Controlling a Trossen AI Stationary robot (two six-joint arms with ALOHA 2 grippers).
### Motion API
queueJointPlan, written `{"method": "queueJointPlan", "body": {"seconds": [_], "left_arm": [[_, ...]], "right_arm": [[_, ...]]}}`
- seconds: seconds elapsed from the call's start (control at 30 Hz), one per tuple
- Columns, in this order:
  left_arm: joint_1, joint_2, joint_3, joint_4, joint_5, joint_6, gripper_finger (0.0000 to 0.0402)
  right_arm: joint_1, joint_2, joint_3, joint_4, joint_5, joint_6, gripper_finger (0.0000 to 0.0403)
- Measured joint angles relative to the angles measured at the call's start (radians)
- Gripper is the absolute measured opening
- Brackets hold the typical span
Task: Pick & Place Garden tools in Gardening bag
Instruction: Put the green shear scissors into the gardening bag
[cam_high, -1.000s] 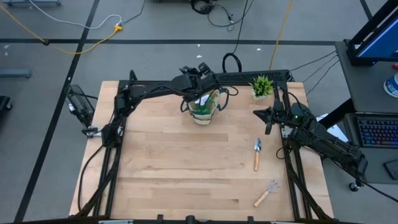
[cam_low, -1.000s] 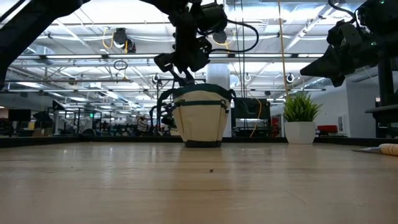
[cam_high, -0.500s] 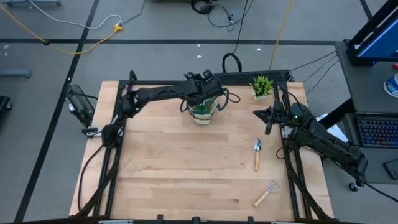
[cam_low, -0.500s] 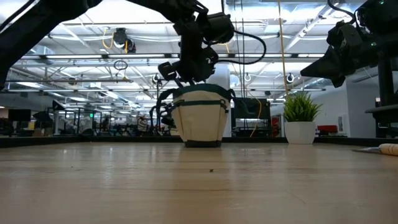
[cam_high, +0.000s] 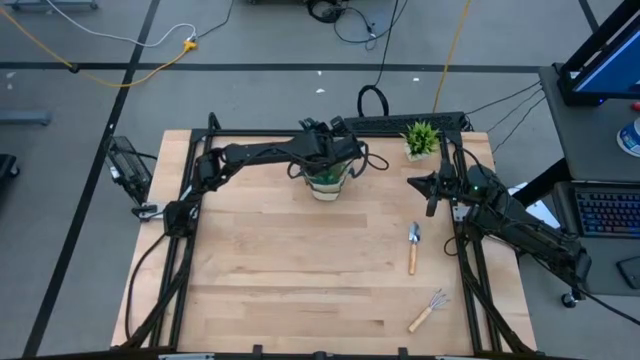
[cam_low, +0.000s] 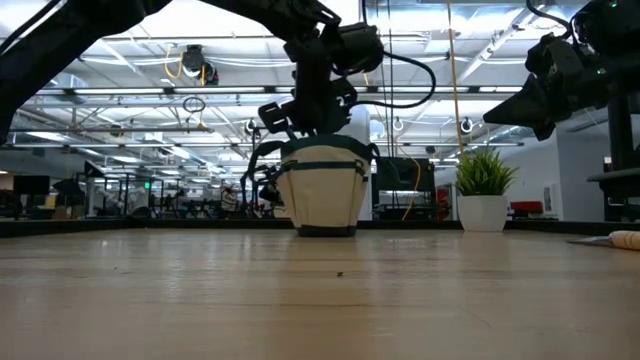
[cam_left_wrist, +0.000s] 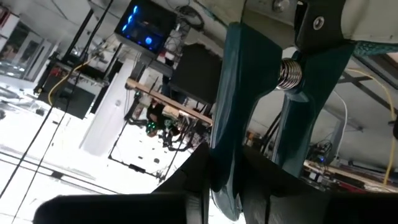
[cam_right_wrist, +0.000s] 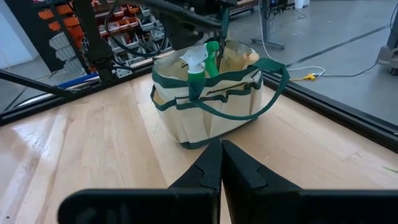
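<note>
We see the gardening bag (cam_high: 328, 178) standing upright near the far edge of the wooden table (cam_high: 300, 280), its beige fabric trimmed in dark green with loop handles. From the right wrist view the green spray bottle (cam_right_wrist: 198, 61) with its white nozzle sticks out of the bag's mouth, and a wooden handle (cam_right_wrist: 247, 58) shows at the rim behind it; whatever else lies inside is hidden from us.

The left gripper (cam_high: 340, 152) hangs directly over the bag's opening. Its fingers are closed on the pruning shears (cam_left_wrist: 283, 118): in the left wrist view the teal handles and the coil spring fill the picture, while the blades are cut off. In the low view the gripper (cam_low: 300, 118) sits just above the bag's rim (cam_low: 322, 146), and we cannot make out how far the shears reach down.

To the right, a trowel (cam_high: 413, 246) lies on the table, and the hand rake (cam_high: 428, 309) lies nearer the front edge. The potted plant (cam_high: 421, 139) stands at the far right corner.

The right gripper (cam_high: 430, 190) waits above the table's right side, its fingers pressed together and empty.
</note>
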Motion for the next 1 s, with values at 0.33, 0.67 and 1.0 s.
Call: {"method": "queueJointPlan", "body": {"seconds": [0.33, 0.67, 1.0], "left_arm": [[-0.003, -0.008, 0.0, 0.093, -0.031, 0.069, 0.0054], [-0.036, -0.009, 0.0, 0.14, 0.002, 0.119, 0.0054], [-0.037, -0.009, 0.0, 0.091, 0.048, 0.097, 0.0054]], "right_arm": [[0.0, 0.0, 0.0, -0.005, 0.001, -0.009, 0.0], [0.0, 0.0, -0.005, -0.002, 0.002, -0.009, 0.0], [0.0, 0.0, -0.122, 0.065, -0.002, 0.087, 0.0]]}}
